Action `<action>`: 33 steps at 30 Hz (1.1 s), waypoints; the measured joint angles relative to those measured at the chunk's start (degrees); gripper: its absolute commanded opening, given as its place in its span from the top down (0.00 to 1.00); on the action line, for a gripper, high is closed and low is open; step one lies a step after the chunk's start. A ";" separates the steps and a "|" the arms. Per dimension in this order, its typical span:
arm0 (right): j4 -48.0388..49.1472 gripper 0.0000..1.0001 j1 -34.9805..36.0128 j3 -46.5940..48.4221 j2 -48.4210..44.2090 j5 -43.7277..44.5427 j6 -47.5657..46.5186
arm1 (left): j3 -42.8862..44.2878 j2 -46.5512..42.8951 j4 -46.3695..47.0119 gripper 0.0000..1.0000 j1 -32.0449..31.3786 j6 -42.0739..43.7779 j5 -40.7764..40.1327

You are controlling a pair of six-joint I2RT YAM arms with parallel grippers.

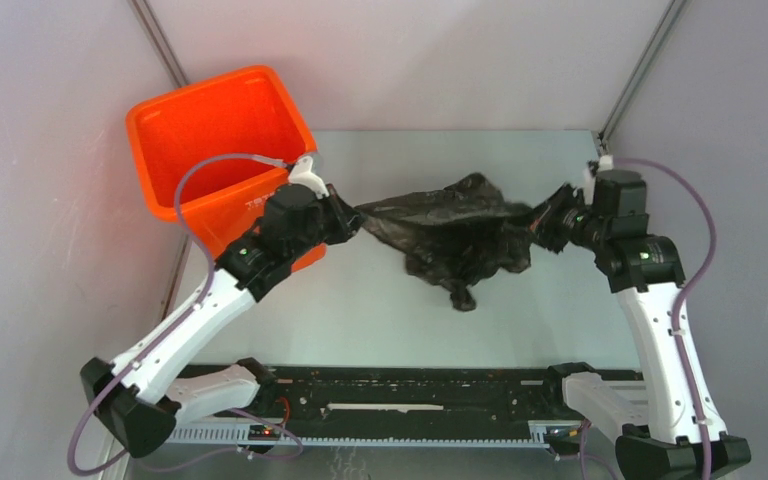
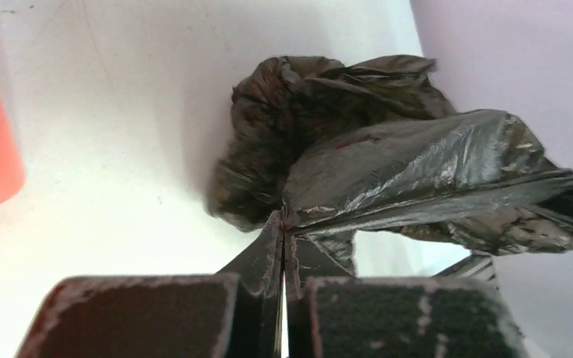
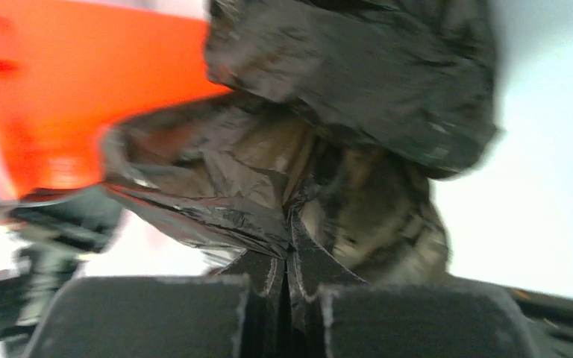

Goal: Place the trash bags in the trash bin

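Tabletop (image 1: pixel 360 320) first: pale and wide, with the orange trash bin (image 1: pixel 215 130) standing at its far left corner, mouth up and, as far as I can see from above, nothing inside. Between my two arms hangs the trash bag (image 1: pixel 460 235), a crumpled black sheet stretched from one grip to the other, its loose lower folds drooping low to the right of the bin. I judge the job about half along: the bag is gathered and held, but none of it is over the rim. Carrying it left and letting it go into the bin is all to come. My left gripper (image 1: pixel 355 222), just beside the bin's near corner, has its fingers pressed together on a thin edge of the plastic. My right gripper (image 1: pixel 538 222) is likewise clamped tight, pinching a bunched fold at the bag's other end.
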 measured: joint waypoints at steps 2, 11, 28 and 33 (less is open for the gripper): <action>-3.98 1.00 -0.11 -3.21 0.96 0.44 -4.94 | 0.33 -1.57 -3.50 1.00 0.35 2.40 0.09; -12.74 1.00 -0.09 21.51 18.60 -1.60 -13.68 | 32.48 15.78 -13.49 1.00 0.35 8.94 3.43; 1.88 1.00 -1.20 7.48 -1.62 -7.34 -14.34 | 25.40 0.63 -0.81 1.00 0.00 13.20 0.20; -2.47 1.00 -1.33 -13.44 5.29 -7.54 -13.84 | 8.31 0.90 -8.41 1.00 0.09 11.19 0.55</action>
